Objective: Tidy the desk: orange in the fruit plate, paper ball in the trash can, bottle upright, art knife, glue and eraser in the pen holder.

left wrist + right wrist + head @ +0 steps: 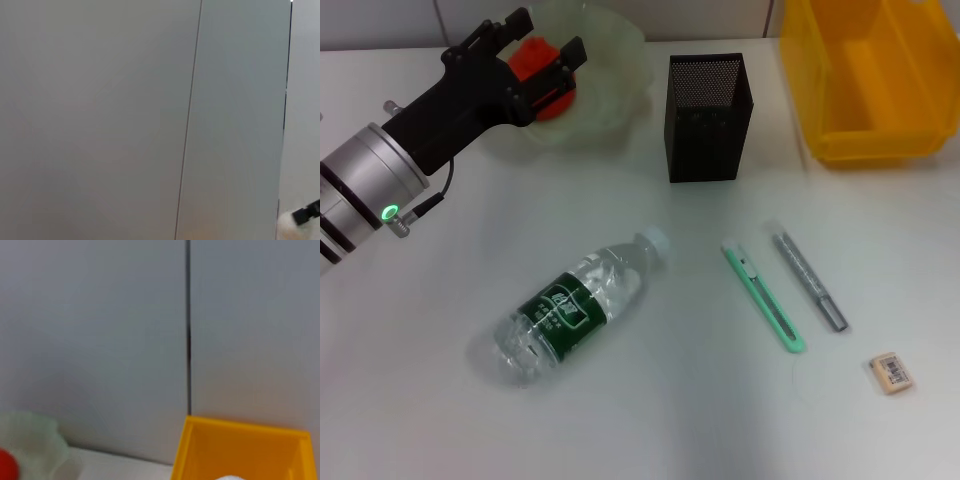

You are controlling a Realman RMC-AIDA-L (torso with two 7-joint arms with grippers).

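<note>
My left gripper [548,40] hangs over the pale green fruit plate [615,60], open over the red-orange orange [532,57]. In the right wrist view the plate [35,440] and a sliver of the orange [6,465] show too. The bottle [575,305] lies on its side mid-desk, cap toward the pen holder [708,118]. To its right, the mint-green art knife [763,295] and the grey glue [809,280] lie side by side. The eraser [892,372] sits at the front right. The yellow trash can [865,80] stands back right. The paper ball is not clearly visible. My right gripper is out of view.
The white desk [420,400] stretches bare along the front left. A grey panelled wall backs the desk. In the right wrist view a white scrap [230,478] shows over the trash can [240,450] at the picture's edge.
</note>
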